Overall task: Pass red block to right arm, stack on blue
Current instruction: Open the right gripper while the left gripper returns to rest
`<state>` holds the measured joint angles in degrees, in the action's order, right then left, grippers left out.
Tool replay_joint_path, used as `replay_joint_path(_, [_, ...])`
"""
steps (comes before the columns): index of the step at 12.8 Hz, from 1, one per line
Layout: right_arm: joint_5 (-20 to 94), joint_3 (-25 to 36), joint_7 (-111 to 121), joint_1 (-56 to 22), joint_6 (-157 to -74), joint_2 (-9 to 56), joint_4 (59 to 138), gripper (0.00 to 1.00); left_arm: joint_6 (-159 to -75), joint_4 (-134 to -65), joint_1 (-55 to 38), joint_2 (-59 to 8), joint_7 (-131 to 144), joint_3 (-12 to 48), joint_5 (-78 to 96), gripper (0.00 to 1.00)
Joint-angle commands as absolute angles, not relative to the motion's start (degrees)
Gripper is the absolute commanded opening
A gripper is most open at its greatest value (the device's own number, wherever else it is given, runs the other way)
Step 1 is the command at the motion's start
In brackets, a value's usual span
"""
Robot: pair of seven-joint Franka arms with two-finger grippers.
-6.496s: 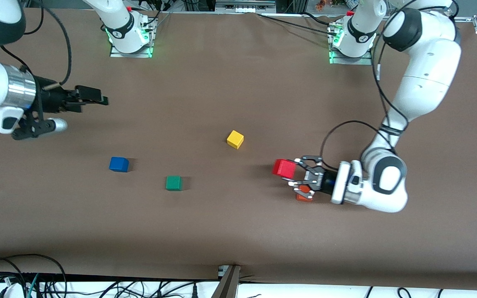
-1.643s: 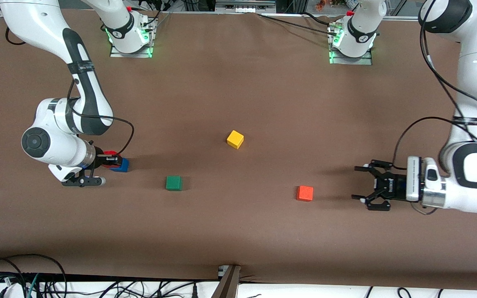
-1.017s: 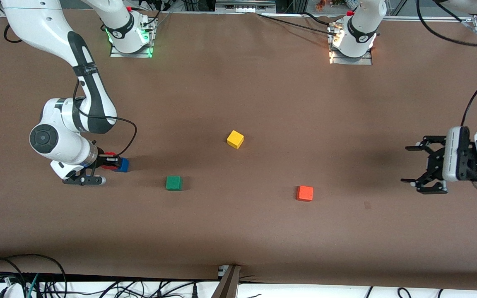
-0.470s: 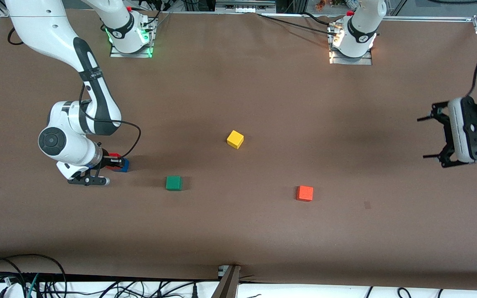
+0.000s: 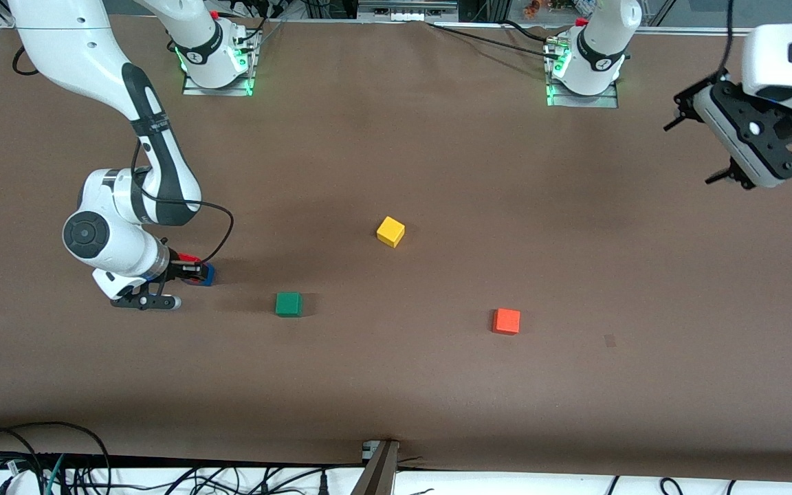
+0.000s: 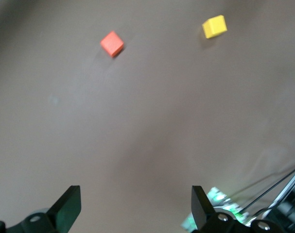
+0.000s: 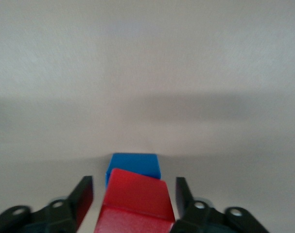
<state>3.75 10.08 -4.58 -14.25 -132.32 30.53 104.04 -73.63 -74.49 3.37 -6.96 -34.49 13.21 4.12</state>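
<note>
The red block (image 5: 192, 260) sits on the blue cube (image 5: 209, 275) toward the right arm's end of the table. In the right wrist view the red block (image 7: 135, 199) lies slightly askew on the blue cube (image 7: 134, 166). My right gripper (image 5: 188, 269) is low around the red block. It is open (image 7: 133, 201), with a small gap between each finger and the block. My left gripper (image 5: 691, 151) is open and empty, raised high over the left arm's end of the table; it also shows in the left wrist view (image 6: 135, 211).
A green cube (image 5: 289, 304) lies beside the stack toward the table's middle. A yellow cube (image 5: 390, 231) sits mid-table and an orange cube (image 5: 507, 321) lies nearer the front camera. Both show in the left wrist view, orange (image 6: 112, 43) and yellow (image 6: 215, 26).
The red block went from my left gripper to my right, which set it on the blue cube. In the last second my left gripper rose and drew back toward its base.
</note>
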Motion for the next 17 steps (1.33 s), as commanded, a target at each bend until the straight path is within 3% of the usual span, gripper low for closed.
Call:
replay_joint_path(1, [2.9, 10.3, -4.7, -14.3, -128.6, 26.3, 101.8, 1.0, -71.6, -81.5, -2.3, -1.8, -20.9, 9.9, 2.4, 1.0])
replay_joint_path(7, [2.7, 9.9, -1.1, -14.8, -101.6, 25.0, 84.2, 1.0, -77.1, -85.3, -3.6, -1.3, -13.0, 5.6, -5.3, 1.0])
replay_joint_path(14, [2.9, 9.8, 2.3, -14.5, -76.9, 19.3, 73.2, 1.0, -87.0, -85.7, -1.8, -1.5, -4.4, 5.1, -5.0, 1.0])
replay_joint_path(17, [3.1, 6.5, 2.1, -13.8, -74.9, 13.6, 74.4, 1.0, -89.2, -87.1, -1.5, -1.1, 5.5, 5.1, -2.6, 1.0])
